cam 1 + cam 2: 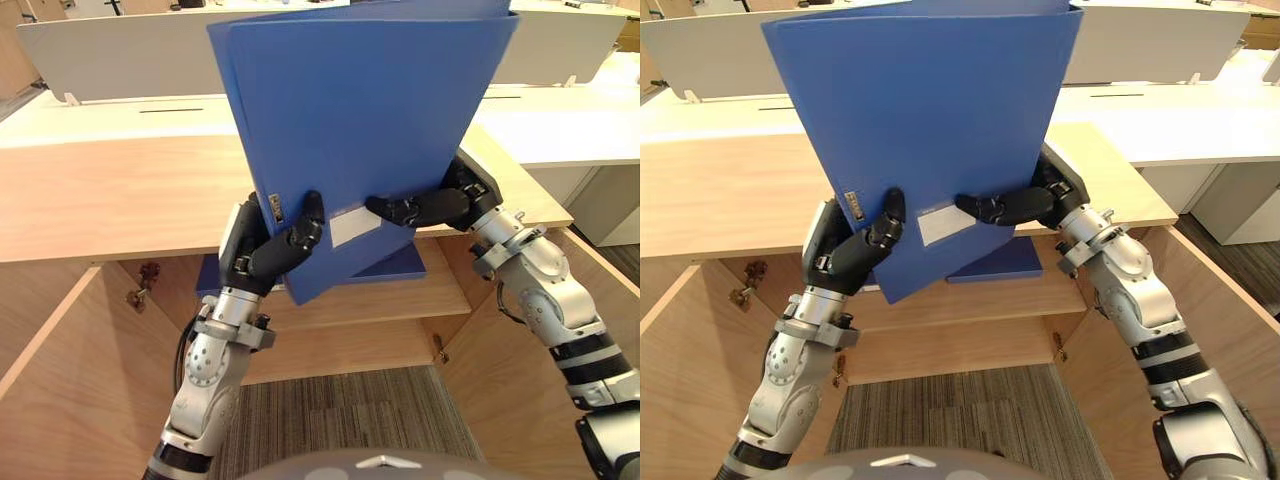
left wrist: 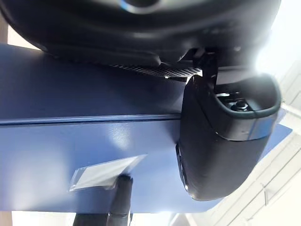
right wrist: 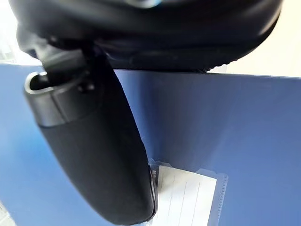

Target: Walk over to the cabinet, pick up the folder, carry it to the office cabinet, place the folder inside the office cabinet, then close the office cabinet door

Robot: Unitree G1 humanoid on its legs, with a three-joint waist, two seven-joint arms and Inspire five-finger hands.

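The left hand (image 1: 262,252) grips the lower left corner of the blue folder (image 1: 370,120), with its thumb pressed over the front face. The right hand (image 1: 440,205) pinches the lower right edge, its thumb lying across the front just beside the white label pocket (image 1: 355,228). The folder stands nearly upright, tilted a little, held in the air above the wooden cabinet (image 1: 120,200). Below it, a flat blue item (image 1: 405,265) lies on the inner shelf (image 1: 340,305). Both cabinet doors (image 1: 60,400) stand open, and white desks (image 1: 570,135) lie beyond
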